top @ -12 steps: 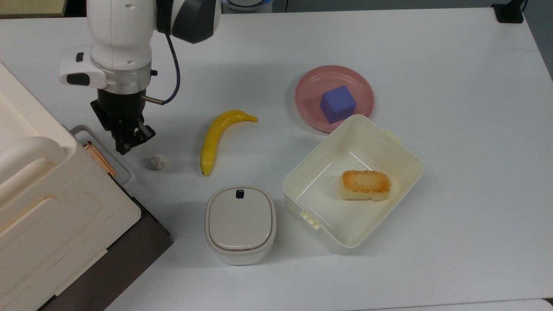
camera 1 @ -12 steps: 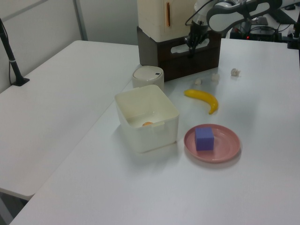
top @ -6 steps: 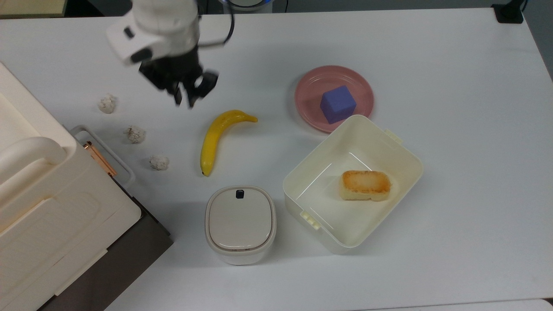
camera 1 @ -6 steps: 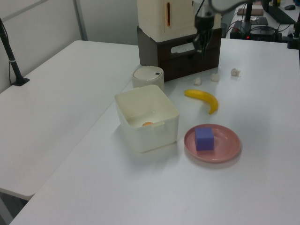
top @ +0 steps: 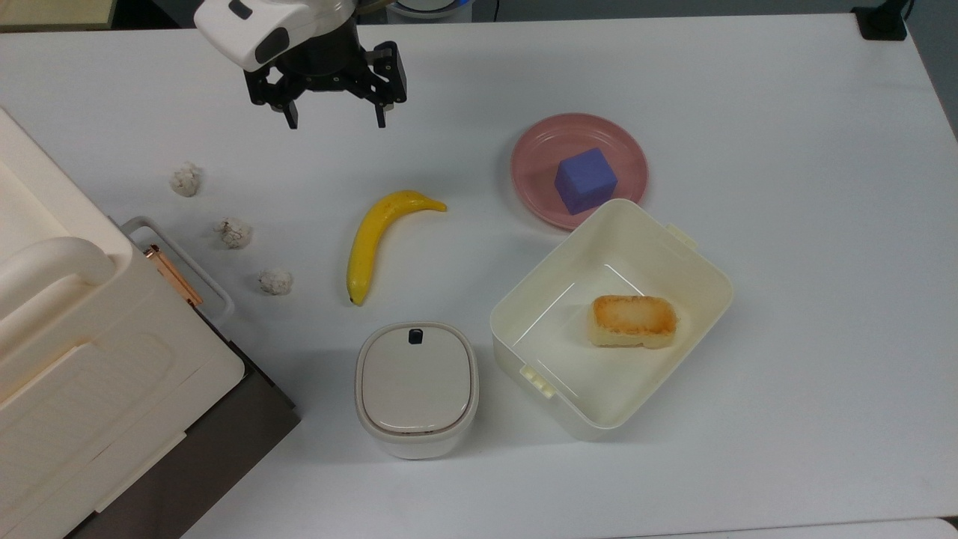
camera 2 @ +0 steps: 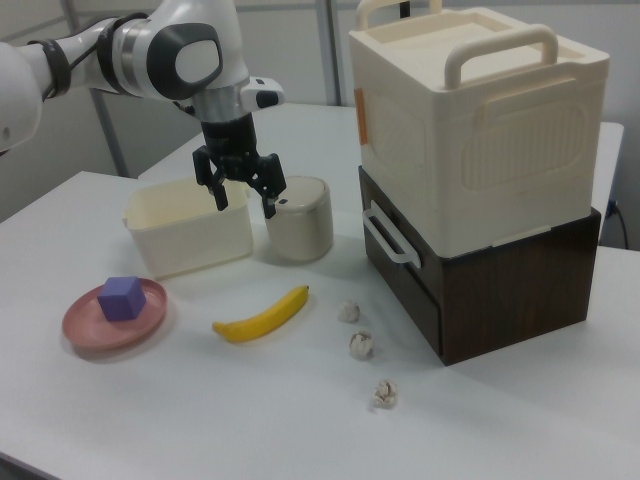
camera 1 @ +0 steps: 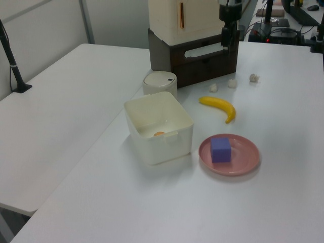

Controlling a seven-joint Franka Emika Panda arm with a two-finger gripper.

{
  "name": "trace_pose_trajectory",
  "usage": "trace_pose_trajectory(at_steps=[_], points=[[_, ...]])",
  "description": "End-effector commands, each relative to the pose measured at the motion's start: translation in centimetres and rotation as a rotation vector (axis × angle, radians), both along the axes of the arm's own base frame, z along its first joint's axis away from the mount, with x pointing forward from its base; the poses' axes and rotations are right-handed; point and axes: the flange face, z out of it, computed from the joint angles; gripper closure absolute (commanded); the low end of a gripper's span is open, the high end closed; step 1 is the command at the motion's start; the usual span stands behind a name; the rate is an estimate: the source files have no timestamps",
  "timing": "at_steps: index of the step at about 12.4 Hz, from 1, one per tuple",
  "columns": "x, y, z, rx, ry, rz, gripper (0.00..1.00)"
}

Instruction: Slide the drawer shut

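We saw the pincer [top: 331, 118] hanging in the air over the white bench [top: 786, 224], with its two fingers spread wide and nothing between them. In the top view it was near the far edge, well apart from the drawer [camera 2: 400, 262]. In the right view it hung in front of the cream tub [camera 2: 186, 228] and the round lidded pot [camera 2: 300, 220].

The drawer sat in the dark brown box [camera 2: 500, 280] under the big cream case [camera 2: 475, 125]. Its front looked even with the box, so we think it was pushed in, but we could not be sure. Its pale loop handle [top: 179, 258] stuck out toward the bench.

Three small white lumps lay near the handle: one [top: 185, 180], another [top: 234, 232] and a third [top: 275, 281]. A yellow banana [top: 374, 239] lay just past them. A pink plate [top: 621, 142] held a purple block [top: 585, 180]. The tub beside the plate had a piece of toasted bread [top: 634, 320] inside.
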Motion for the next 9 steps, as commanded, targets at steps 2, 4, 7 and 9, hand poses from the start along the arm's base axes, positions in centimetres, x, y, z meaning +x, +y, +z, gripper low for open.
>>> trace_pose_trajectory(at_steps=[2,4,7,9], points=[[-1.0,0.8,0.9,0.014,-0.003,-0.032,0.0],[-1.2,0.9,1.0,0.01,-0.005,-0.082,0.0],[-2.5,1.1,1.0,0.009,-0.023,-0.095,0.0],[-3.0,1.3,0.9,0.008,-0.03,-0.097,0.0]])
